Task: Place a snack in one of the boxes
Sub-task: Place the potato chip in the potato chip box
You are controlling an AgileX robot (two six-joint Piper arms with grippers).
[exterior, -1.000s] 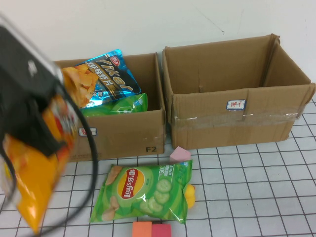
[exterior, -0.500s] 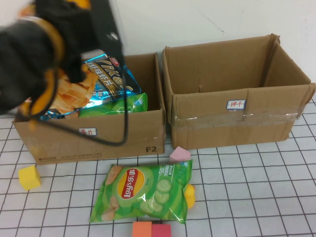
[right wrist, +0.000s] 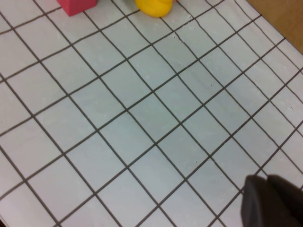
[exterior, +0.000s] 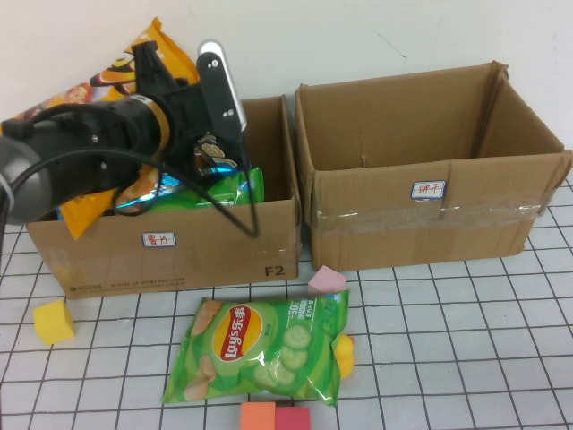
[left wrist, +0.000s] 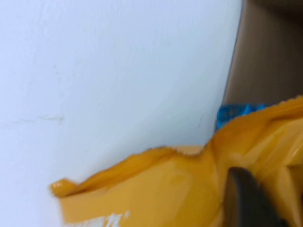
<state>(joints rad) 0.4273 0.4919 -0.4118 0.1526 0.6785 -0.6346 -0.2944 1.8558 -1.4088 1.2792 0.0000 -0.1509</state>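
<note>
My left gripper [exterior: 143,73] is over the back of the left cardboard box [exterior: 179,249], partly open around an orange snack bag [exterior: 82,97]. The bag hangs tilted over the box's left part. In the left wrist view one dark finger [left wrist: 247,198] presses on the orange bag [left wrist: 156,189] in front of the white wall. The left box holds a green bag [exterior: 228,190] and a blue bag [exterior: 136,202]. The right box [exterior: 430,206] looks empty. My right gripper [right wrist: 272,204] shows only in the right wrist view, shut and empty above the grid table.
A green chips bag [exterior: 260,345] lies flat on the table in front of the left box. Around it are a yellow cube [exterior: 54,321], a pink block [exterior: 326,279], a yellow piece [exterior: 343,354], and orange [exterior: 259,417] and red [exterior: 293,418] blocks at the front edge.
My left arm has carried the orange bag down from the front left, over the left box's front wall, to above the back of the box. The yellow cube is now uncovered.
</note>
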